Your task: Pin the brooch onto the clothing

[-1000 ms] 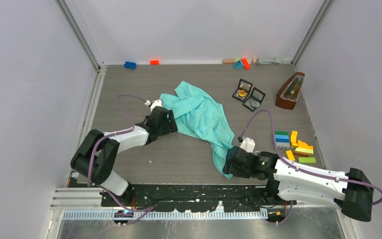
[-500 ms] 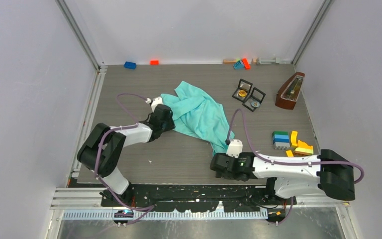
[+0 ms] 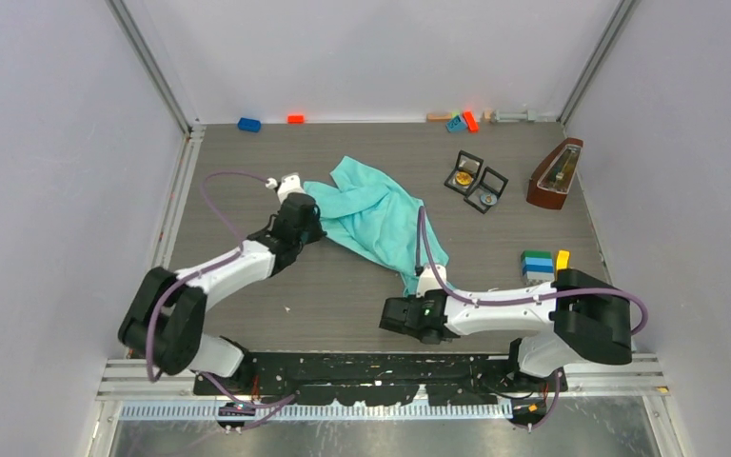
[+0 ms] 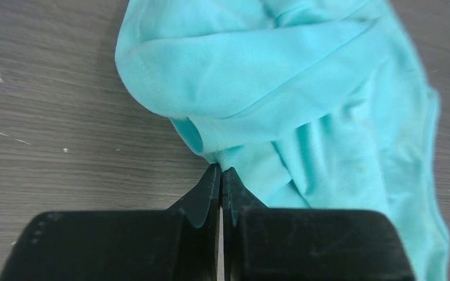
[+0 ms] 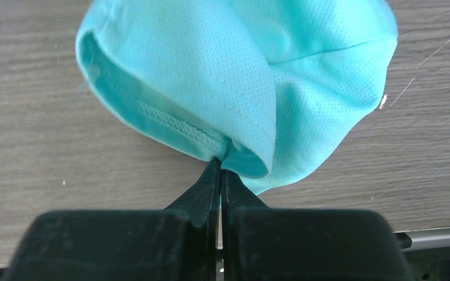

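Note:
The clothing [image 3: 378, 217], a turquoise T-shirt, lies crumpled mid-table. My left gripper [image 3: 318, 228] is at its left edge and is shut on a small fold of the clothing [image 4: 281, 88], as the left wrist view shows at the gripper [image 4: 221, 171]. My right gripper [image 3: 403, 307] is at the shirt's near end, shut on the hemmed edge of the clothing [image 5: 234, 64] right at the gripper [image 5: 220, 164]. A round gold brooch [image 3: 463, 178] sits in an open black case at the back right, far from both grippers.
A second open black case [image 3: 486, 191] lies beside the first. A brown wooden metronome [image 3: 554, 173] stands at the far right. Coloured bricks [image 3: 538, 266] lie by my right arm, and more bricks [image 3: 248, 124] line the back wall.
Both grippers went from open to shut on the shirt. My right arm swung left, its gripper closing on the shirt's near end. My left gripper shifted slightly toward the back.

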